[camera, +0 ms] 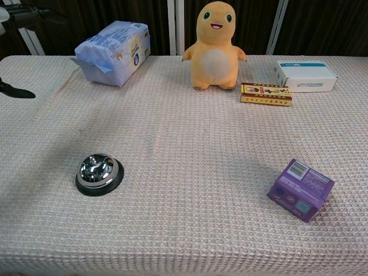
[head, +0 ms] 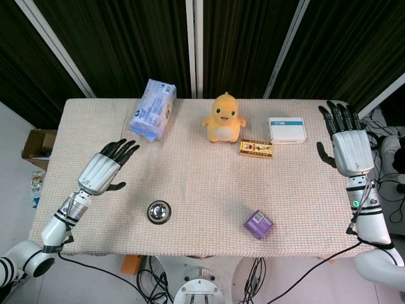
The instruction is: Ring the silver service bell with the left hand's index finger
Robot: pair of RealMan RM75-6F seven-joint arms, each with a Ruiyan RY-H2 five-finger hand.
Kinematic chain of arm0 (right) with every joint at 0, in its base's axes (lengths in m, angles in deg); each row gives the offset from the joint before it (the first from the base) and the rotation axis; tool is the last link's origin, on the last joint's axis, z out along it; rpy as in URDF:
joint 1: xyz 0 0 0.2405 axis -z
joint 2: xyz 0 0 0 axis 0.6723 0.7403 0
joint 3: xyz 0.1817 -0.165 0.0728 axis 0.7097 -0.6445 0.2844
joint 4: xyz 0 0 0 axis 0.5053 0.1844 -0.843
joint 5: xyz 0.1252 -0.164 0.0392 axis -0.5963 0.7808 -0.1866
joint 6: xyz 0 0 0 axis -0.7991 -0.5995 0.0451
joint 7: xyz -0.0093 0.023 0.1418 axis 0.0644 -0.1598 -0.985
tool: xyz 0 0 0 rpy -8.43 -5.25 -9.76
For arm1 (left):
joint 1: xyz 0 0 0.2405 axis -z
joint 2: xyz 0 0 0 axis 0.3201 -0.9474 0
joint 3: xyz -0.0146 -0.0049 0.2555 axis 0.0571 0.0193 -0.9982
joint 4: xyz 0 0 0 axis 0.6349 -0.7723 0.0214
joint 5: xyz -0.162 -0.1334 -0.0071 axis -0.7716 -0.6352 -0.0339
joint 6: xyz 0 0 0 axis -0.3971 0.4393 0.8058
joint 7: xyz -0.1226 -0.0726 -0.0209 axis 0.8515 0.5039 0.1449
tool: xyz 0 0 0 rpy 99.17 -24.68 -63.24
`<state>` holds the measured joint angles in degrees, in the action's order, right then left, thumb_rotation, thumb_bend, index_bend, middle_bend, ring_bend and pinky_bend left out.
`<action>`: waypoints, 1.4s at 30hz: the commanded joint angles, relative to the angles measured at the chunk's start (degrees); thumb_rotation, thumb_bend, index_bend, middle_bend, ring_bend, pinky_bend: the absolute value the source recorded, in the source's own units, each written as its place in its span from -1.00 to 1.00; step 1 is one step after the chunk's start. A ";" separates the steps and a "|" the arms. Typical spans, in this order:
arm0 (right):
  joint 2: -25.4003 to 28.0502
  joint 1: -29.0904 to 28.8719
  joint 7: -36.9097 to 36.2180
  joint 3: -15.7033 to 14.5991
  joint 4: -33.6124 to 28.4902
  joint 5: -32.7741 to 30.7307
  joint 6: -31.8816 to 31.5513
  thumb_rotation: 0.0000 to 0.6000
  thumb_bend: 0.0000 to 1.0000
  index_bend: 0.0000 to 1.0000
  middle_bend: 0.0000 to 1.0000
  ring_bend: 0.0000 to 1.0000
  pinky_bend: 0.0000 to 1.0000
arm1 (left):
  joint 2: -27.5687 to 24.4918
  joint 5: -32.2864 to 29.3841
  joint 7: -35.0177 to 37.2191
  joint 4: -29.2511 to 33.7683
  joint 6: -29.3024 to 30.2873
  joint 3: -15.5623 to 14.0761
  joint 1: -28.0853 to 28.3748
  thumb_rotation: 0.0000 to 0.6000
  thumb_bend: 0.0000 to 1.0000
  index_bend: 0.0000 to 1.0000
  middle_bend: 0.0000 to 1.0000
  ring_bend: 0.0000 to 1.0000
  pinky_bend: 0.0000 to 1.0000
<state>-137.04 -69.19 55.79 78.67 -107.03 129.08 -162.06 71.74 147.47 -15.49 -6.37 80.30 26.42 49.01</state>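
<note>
The silver service bell (head: 159,211) is sitting upright, shiny dome on black base. The left hand (head: 104,168) is hovering apart from it, fingers spread, holding nothing.

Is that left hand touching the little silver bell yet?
Apart. The head view shows the left hand hovering with fingers spread, up and to the left of the bell, with bare tablecloth between them.

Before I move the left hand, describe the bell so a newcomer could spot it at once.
On the woven tablecloth, look at the near edge, left of centre, just inward of the open left hand. The silver service bell sits there alone: a shiny chrome dome on a black base, the only metal, round thing.
</note>
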 commanded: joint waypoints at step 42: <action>-1.76 3.23 -3.95 -4.14 4.38 2.78 -1.94 1.00 -0.34 -1.00 -1.00 -1.00 -1.00 | 4.23 8.23 -13.20 5.02 -1.57 -14.81 -7.24 1.00 -0.01 -0.92 0.74 0.75 0.65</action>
<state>-138.83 -66.01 51.88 74.52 -102.69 131.87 -163.95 75.51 155.43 -29.01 -0.91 79.23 11.82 41.62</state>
